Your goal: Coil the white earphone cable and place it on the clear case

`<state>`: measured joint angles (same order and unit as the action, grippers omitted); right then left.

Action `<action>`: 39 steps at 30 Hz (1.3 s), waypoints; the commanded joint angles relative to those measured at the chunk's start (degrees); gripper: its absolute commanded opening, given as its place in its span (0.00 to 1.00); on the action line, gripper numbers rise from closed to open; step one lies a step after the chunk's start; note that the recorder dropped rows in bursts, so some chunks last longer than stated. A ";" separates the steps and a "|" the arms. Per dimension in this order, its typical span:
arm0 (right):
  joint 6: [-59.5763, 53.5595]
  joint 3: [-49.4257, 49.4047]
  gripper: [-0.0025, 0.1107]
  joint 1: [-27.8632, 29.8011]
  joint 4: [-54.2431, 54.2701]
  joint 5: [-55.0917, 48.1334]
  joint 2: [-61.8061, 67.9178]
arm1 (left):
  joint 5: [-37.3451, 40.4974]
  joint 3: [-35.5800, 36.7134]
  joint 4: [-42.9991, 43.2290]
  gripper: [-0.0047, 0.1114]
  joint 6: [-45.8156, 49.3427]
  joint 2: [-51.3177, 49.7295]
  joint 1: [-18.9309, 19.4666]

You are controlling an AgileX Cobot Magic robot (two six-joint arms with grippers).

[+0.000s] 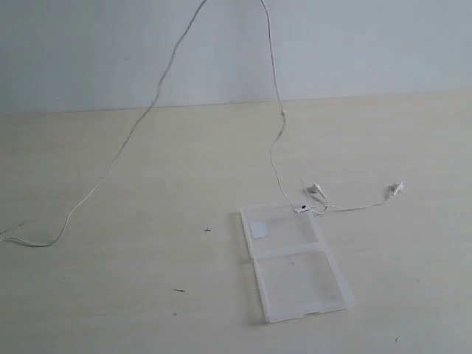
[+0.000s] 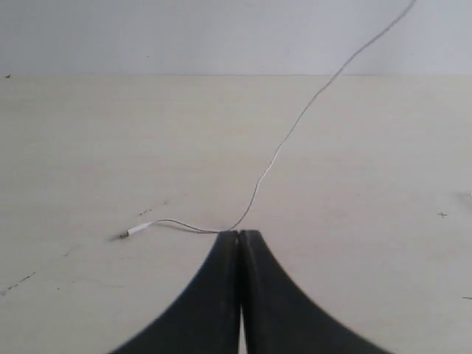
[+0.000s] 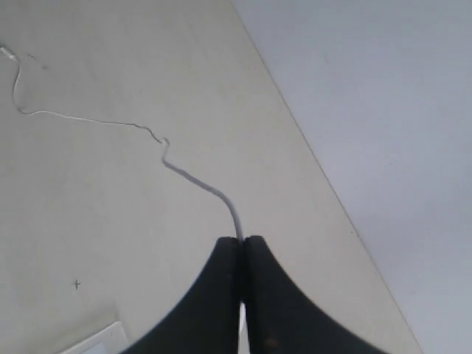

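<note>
The clear case lies open and flat on the table, its white sticker on the far half. The white earphone cable climbs out of the top of the exterior view in two runs. One run drops to the two earbuds beside the case's far edge. The other sags to the table at far left. My right gripper is high up, shut on the white earphone cable. My left gripper is shut on nothing, well above the table. The cable's bend and plug lie on the table, below and beyond its tips. Neither gripper shows in the exterior view.
The pale wooden table ends at a plain light wall. A small dark cross mark sits left of the case. A corner of the case shows in the right wrist view.
</note>
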<state>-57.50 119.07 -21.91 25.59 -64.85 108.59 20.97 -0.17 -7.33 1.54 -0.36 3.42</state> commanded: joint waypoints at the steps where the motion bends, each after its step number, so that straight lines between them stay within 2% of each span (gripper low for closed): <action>1: 0.67 -0.03 0.02 0.37 -0.01 -3.85 -1.18 | -0.27 0.17 0.10 0.04 -0.29 0.36 0.09; 9: -2.03 -0.03 0.02 0.37 8.75 -5.12 -7.38 | -0.27 0.17 0.10 0.04 -0.29 0.36 0.09; 15: -3.63 -0.03 0.02 0.37 10.91 -4.79 -14.93 | -0.27 0.17 0.10 0.04 -0.29 0.36 0.09; 22: 0.57 -0.03 0.02 0.37 9.92 14.88 -19.69 | -0.27 0.17 0.10 0.04 -0.29 0.36 0.09; 24: 0.57 -0.03 0.02 0.37 8.74 17.73 -19.69 | -0.27 0.17 0.10 0.04 -0.29 0.36 0.09; 39: 3.98 -0.03 0.02 0.37 7.78 18.79 -20.43 | -0.68 0.17 2.06 0.04 2.65 0.36 0.09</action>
<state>-54.08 119.07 -21.86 33.65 -46.41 88.87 20.97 -0.17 -5.73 3.57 -0.36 3.42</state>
